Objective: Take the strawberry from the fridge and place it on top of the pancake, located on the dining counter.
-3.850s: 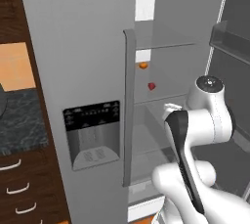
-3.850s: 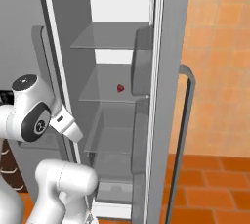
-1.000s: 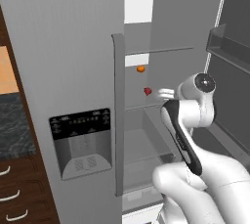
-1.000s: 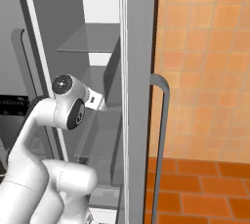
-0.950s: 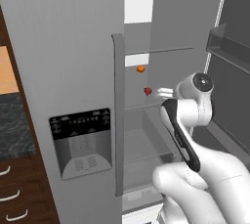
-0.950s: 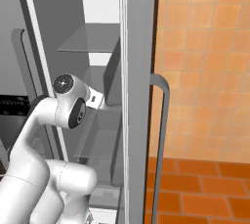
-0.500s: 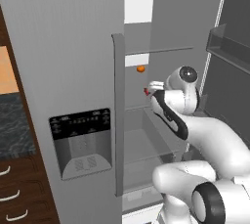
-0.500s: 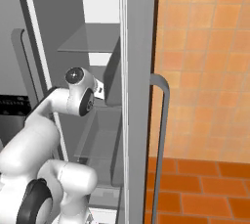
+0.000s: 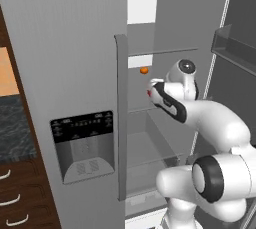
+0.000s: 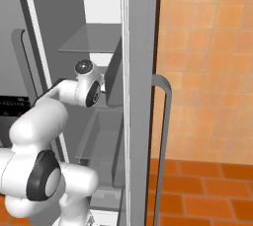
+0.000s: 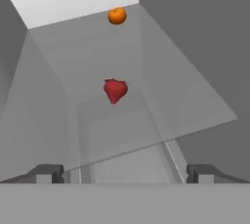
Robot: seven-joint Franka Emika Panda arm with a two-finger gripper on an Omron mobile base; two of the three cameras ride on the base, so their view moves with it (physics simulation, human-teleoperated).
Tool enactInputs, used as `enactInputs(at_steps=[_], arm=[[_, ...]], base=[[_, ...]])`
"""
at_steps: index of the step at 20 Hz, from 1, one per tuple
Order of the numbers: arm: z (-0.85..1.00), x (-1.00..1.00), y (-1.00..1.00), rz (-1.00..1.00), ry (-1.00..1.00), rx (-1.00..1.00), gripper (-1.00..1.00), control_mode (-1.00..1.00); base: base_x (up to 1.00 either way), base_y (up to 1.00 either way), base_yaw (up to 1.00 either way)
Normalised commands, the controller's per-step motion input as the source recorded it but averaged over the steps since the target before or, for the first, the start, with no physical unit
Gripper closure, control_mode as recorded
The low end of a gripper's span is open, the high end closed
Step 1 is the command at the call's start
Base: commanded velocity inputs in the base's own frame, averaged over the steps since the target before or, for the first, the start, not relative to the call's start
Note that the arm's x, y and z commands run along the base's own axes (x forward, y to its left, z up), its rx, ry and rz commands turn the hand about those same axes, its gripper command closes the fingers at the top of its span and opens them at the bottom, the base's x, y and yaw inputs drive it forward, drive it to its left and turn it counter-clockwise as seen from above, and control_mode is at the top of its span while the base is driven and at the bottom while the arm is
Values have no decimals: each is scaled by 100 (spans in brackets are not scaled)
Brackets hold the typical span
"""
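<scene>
Inside the open right half of the fridge (image 9: 75, 48), on a clear glass shelf (image 11: 161, 96), the strawberry (image 11: 115, 90) lies by itself with its tip pointing toward the camera on the hand. Seen from that camera, it sits at about 12 o'clock from the gripper (image 11: 124, 173), up the shelf and well apart from the two dark fingertips (image 11: 49, 173), which stand spread as wide as they go with nothing between them. Farther back on the same shelf, at roughly 12 o'clock from the strawberry and close to the white rear wall, rests a small round orange fruit (image 11: 117, 15). From the left base camera, that orange fruit (image 9: 144, 70) shows just right of the long door handle (image 9: 121, 118), and a sliver of red at the wrist's 9 o'clock edge is the strawberry (image 9: 149, 93), mostly hidden by the arm (image 9: 200, 118). From the right base camera, the arm (image 10: 59, 96) reaches in past the door edge toward the shelf, its hand hidden behind the frame. Below the shelf sits a clear drawer (image 10: 101, 141). On the closed left door, the black dispenser panel (image 9: 82, 143) lies at about 8 o'clock from the wrist.
</scene>
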Motion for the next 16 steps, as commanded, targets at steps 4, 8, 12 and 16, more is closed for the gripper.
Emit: enactInputs(at_steps=[4,8,12,16], arm=[[-23,33,0,2,12,0,-100,-100],[-16,37,0,0,8,0,-100,-100],[-4,33,1,0,7,0,-100,-100],[-16,34,8,0,8,0,-100,-100]], base=[[0,0,0],[0,0,0],[0,0,0],[0,0,0]])
